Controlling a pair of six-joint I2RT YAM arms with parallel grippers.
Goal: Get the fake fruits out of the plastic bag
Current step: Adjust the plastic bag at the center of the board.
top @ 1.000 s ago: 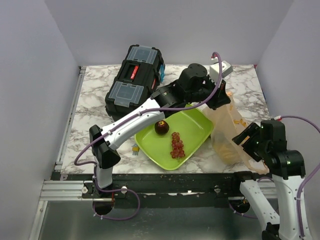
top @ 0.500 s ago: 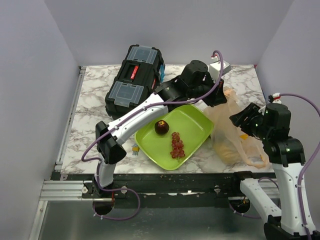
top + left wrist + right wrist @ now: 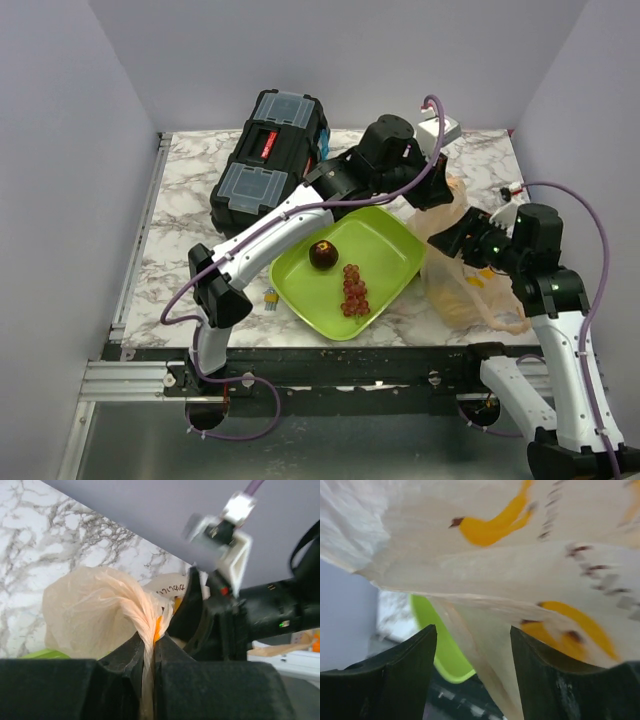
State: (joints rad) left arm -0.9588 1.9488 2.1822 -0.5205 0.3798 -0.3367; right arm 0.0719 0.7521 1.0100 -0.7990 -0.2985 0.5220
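Note:
The peach plastic bag [image 3: 452, 285] lies right of the lime-green tray [image 3: 385, 240]. My left gripper [image 3: 432, 196] is shut on its twisted top, and the pinched plastic [image 3: 149, 630] shows between the fingers in the left wrist view. My right gripper [image 3: 458, 243] is open at the bag's right side. A fold of the bag [image 3: 485, 645] hangs between its spread fingers. Yellow shapes [image 3: 487, 527] show through the plastic. A dark maroon fruit [image 3: 323, 254] and a red grape bunch [image 3: 354, 290] lie on the tray.
A black toolbox [image 3: 268, 160] stands at the back left, close to my left arm. A small white box [image 3: 441, 131] sits on my left gripper. A tiny object [image 3: 270, 297] lies left of the tray. The tray's rim [image 3: 445, 665] shows under my right gripper.
My right gripper has risen and moved left up to the bag's side. The bag has kept about the same height and width. My left gripper still holds the bag's top, shifted slightly.

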